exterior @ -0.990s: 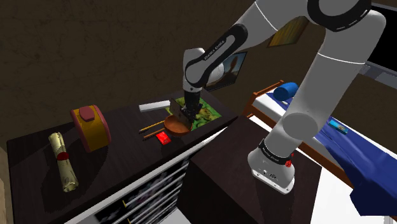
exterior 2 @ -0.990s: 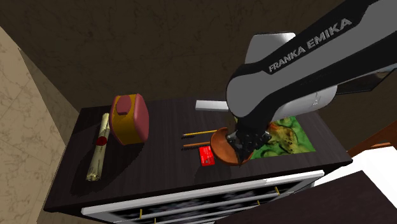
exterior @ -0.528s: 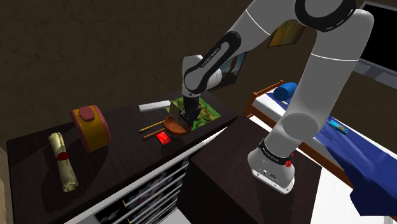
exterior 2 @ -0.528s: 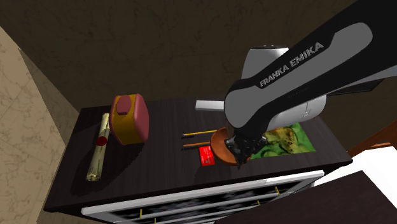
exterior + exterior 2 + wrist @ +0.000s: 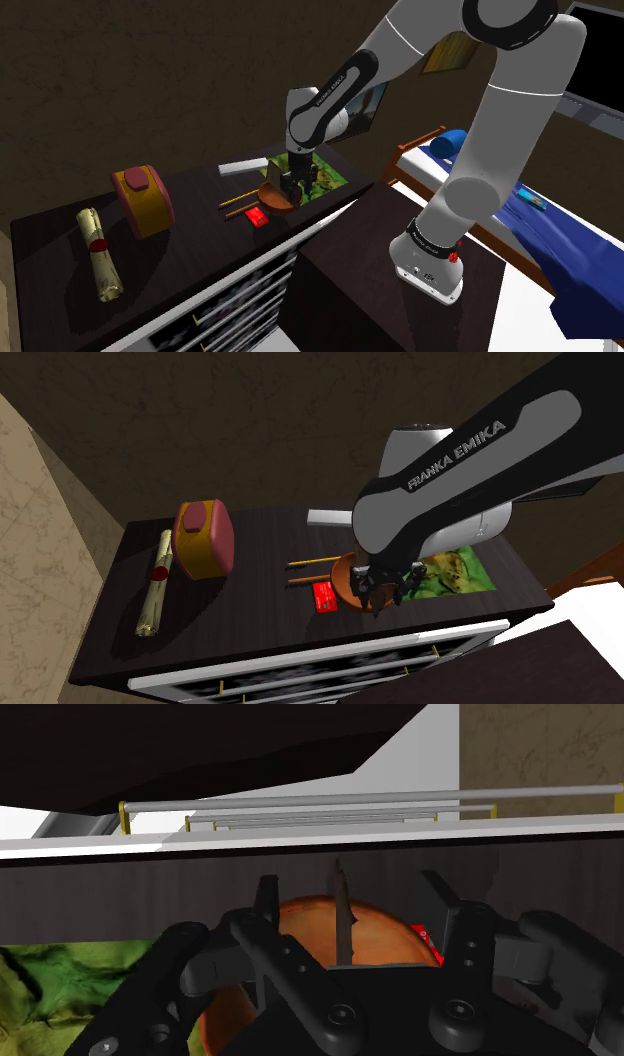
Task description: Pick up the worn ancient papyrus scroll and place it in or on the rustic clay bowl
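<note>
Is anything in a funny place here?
No. The gripper hangs open right at the orange-brown bowl, but it holds nothing. The scroll meant for the bowl already stands in it, between the open fingers. Nothing looks spilled or broken.

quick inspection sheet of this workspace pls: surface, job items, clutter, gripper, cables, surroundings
surface: dark dresser top, things spread along it
job's things: scroll standing in the bowl, between the gripper's open fingers; orange-brown bowl right under the gripper
clutter: another, rolled-up scroll, red-and-yellow bag, white block, two pencils, red card, green picture
grippers: gripper open, over the bowl, holding nothing
cables: nothing seen
surroundings: bed with blue bedding beside the stand; dark walls
</note>
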Available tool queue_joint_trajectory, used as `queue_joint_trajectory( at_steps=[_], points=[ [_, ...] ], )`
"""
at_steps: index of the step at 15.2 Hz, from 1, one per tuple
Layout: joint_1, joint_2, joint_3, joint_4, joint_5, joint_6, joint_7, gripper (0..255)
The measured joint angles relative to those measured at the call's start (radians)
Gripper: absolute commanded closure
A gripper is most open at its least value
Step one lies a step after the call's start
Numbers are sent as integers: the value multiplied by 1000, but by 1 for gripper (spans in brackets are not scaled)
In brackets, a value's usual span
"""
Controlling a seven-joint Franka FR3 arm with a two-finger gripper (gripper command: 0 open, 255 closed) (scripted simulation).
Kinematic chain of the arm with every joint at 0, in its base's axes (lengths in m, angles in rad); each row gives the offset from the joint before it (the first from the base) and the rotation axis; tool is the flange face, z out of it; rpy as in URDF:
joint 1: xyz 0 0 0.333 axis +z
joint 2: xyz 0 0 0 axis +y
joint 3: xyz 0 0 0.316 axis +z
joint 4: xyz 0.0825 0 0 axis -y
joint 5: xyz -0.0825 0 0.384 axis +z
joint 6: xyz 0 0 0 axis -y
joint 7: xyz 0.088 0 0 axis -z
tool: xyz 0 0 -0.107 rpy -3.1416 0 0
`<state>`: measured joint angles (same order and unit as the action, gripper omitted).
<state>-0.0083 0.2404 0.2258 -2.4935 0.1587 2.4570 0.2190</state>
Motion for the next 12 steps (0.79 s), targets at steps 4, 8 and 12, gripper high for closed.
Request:
queue_joint_trajectory(
  at_steps=[4, 8, 12],
  points=[
    [0, 1, 0, 0, 0, 1, 0, 0],
    [-13, -80, -3, 25, 3, -104, -7, 0],
    [-14, -97, -3, 40, 3, -136, -4, 0]
  ],
)
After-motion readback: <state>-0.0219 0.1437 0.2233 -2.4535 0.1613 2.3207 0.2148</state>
